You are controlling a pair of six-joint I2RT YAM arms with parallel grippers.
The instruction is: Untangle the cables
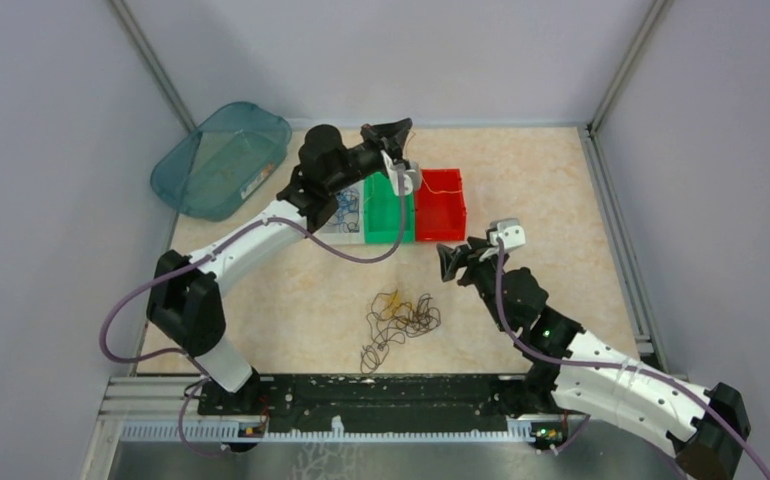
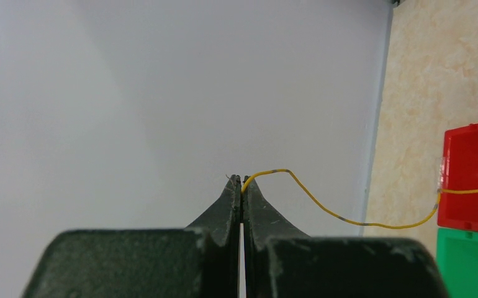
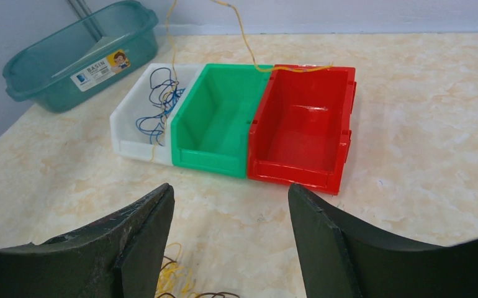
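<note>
While the left gripper pinches a yellow cable draped over the rim of the red bin, the right gripper hangs open near the dark tangle on the table; blue cables lie in the white bin.

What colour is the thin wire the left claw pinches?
The thin wire is yellow with grey bands; clearest in left wrist view.

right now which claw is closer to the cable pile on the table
Right. The right claw hovers just beside the cable pile; the left claw is far back above the bins, pinching a yellow cable.
</note>
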